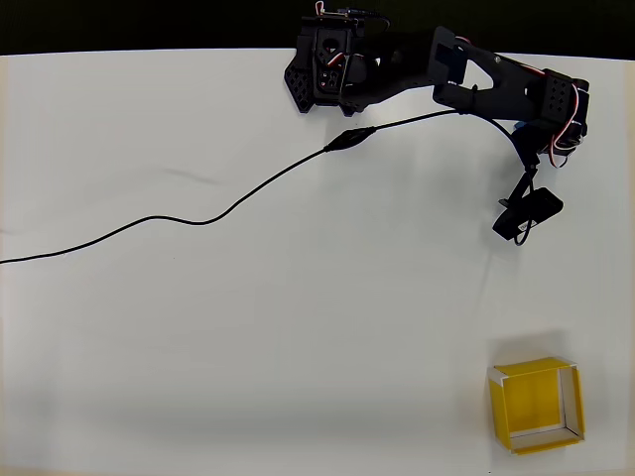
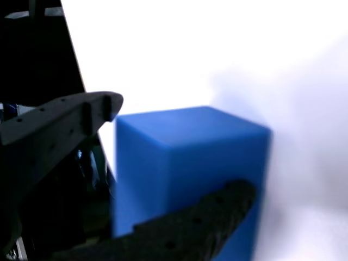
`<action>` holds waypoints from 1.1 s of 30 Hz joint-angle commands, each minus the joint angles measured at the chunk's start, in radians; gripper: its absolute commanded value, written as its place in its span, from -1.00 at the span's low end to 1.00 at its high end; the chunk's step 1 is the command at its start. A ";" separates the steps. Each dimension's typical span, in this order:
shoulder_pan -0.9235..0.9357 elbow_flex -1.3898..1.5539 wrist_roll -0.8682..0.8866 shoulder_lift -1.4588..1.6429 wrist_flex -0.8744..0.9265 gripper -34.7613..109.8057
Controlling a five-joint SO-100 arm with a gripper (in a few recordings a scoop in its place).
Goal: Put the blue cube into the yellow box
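Observation:
In the wrist view the blue cube (image 2: 190, 163) looms close and large, standing between my two dark fingers. One fingertip (image 2: 106, 106) touches its upper left edge and the other finger (image 2: 217, 209) lies across its lower front face. My gripper (image 2: 176, 147) looks partly open around the cube. Seen from overhead, the black arm reaches to the table's far right, the gripper (image 1: 552, 137) points down, and the cube is hidden beneath it. The yellow box (image 1: 536, 404) sits open-topped near the front right corner, well away from the gripper.
A black cable (image 1: 198, 220) snakes from the arm's base (image 1: 327, 69) across the white table (image 1: 248, 347) to its left edge. A black piece (image 1: 528, 213) hangs off the wrist, between the gripper and the box.

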 commanded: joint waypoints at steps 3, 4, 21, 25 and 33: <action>-0.038 -0.072 0.003 0.057 0.012 0.04; -0.040 -0.069 0.005 0.057 0.012 0.04; -0.060 -0.052 -0.044 0.034 0.018 -0.17; -0.061 -0.044 -0.055 0.040 0.018 -0.22; 0.003 -0.025 -0.144 0.086 0.014 -0.25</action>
